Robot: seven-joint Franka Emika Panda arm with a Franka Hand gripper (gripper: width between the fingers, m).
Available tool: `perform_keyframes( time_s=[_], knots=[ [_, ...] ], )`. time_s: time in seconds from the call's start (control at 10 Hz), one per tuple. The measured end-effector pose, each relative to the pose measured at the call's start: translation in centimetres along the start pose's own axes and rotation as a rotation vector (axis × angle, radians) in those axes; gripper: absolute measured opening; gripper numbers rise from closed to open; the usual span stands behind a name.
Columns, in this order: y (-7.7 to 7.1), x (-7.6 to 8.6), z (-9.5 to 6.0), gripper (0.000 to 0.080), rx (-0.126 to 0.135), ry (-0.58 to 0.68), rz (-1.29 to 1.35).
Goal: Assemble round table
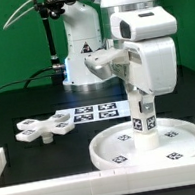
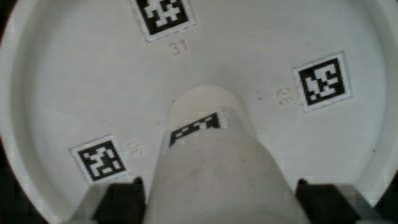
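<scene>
The tool [image 1: 137, 95] is clenched on the short cylinder leg [image 1: 142, 117], holding it upright over the middle of the rimmed round disc [image 1: 106, 153], which lies flat on the black counter [image 1: 15, 103]. In the wrist view the fingers [image 2: 121, 200] flank the leg [image 2: 222, 150] on both sides, and its far end meets the disc [image 2: 89, 80] near the centre. Whether it is seated or just above cannot be told.

The step in hand looks like joining leg to disc. Doing it well probably means keeping the leg plumb, centring its end on the disc's middle, then lowering straight with gentle force — a tilted start could jam the joint or push the disc sideways. The cross-shaped base [image 1: 44, 127] lies well apart on the counter, to the exterior view's left.
</scene>
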State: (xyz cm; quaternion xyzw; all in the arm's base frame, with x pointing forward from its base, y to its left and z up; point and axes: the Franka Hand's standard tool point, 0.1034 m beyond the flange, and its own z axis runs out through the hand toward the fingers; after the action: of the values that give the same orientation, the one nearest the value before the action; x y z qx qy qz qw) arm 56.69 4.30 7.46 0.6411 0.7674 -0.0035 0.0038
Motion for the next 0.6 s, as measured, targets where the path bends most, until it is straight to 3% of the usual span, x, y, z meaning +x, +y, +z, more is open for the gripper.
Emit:
perform_keyframes(
  time_s=[0.3, 0.6],
  knots=[
    [0.00, 0.00, 0.00, 0.0407, 0.000, 0.000, 0.041],
    [-0.22, 0.03, 0.07, 0.0407, 0.035, -0.001, 0.320]
  ],
)
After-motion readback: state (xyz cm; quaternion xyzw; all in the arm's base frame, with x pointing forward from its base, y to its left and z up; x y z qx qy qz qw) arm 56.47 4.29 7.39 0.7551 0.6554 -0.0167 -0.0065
